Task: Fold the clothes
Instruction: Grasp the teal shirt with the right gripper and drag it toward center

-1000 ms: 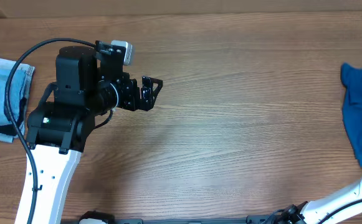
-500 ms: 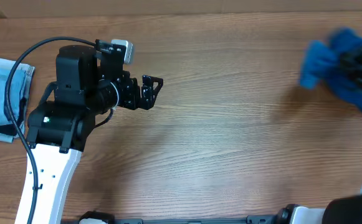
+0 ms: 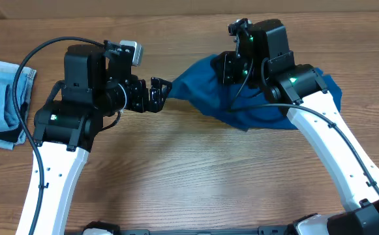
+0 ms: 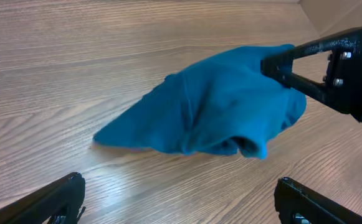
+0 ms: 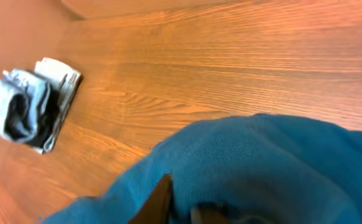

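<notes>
From overhead, the deep teal-blue soft-fabric shirt [image 3: 205, 98] hangs bunched above the brown wooden desk [image 3: 209, 176], right of centre and towards the far edge. One narrow end of it stretches leftward. The right gripper [image 3: 233, 68] sits over the middle of the cloth, clenched on a gather of the shirt, though its fingertips are mostly hidden under the black wrist. The left gripper [image 3: 162, 91] is released, its jaws apart and holding nothing. It faces the shirt's narrow left tip, just beside it; whether they touch I cannot tell. A folded pale blue denim stack with a dark edge [image 3: 0, 98] rests at the desk's far left, well apart from the shirt.

In the left wrist view, the shirt [image 4: 212, 112] hangs straight ahead of the left gripper [image 4: 181, 202]. That gripper's two black fingers [image 4: 59, 199] stand wide at the bottom corners with bare desk between them. The shirt's upper right side is raised and pinched by the right gripper [image 4: 274, 65], while its lower left tip hangs above the wood.

In the right wrist view, the shirt [image 5: 268, 168] fills the lower frame, directly against the right gripper [image 5: 181, 208]. One dark finger [image 5: 159, 199] pokes out of the cloth, and the rest is buried. The denim stack [image 5: 34, 109] lies at the left, beyond open desk [image 5: 230, 56].
</notes>
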Available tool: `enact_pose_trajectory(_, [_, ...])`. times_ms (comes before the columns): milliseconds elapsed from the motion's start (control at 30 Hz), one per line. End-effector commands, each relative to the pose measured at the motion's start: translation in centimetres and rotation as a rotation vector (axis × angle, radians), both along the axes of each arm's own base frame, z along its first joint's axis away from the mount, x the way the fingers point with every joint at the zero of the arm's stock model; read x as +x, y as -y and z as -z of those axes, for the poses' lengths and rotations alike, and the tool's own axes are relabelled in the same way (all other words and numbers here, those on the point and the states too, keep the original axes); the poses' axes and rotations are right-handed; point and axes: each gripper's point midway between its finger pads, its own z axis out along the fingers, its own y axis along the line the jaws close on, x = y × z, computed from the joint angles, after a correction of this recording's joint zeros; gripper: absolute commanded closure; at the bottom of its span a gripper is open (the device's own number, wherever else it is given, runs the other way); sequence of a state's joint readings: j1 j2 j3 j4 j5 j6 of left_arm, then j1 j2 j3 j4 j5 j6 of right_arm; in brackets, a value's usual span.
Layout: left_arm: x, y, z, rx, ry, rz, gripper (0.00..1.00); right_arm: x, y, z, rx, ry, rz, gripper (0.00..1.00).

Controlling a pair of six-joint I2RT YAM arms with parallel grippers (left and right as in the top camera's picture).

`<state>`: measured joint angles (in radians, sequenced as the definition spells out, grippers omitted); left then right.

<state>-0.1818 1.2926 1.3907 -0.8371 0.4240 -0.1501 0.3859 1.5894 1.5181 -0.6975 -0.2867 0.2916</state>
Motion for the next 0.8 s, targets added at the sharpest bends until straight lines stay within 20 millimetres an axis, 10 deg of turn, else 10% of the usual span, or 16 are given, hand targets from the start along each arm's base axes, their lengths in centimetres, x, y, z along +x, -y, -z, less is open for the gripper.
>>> enact_pose_trajectory(0, [0.2,0.3,-1.3,-0.008,0.038,0.02,0.0,0.2,0.7,-1.3,-0.012,0.043,0.019,0.95])
enact_pose_trajectory(400, [0.7,-0.3,-1.1,0.026,0.054,-0.009,0.0,-4.2,-2.0,0.9,-0.027,-0.103,-0.1,0.9])
enact_pose_trajectory(767, [0.0,-1.7,9.9,0.166,-0.372,-0.054,0.0,0.6,-2.4,-3.9,0.062,0.145,-0.005,0.89])
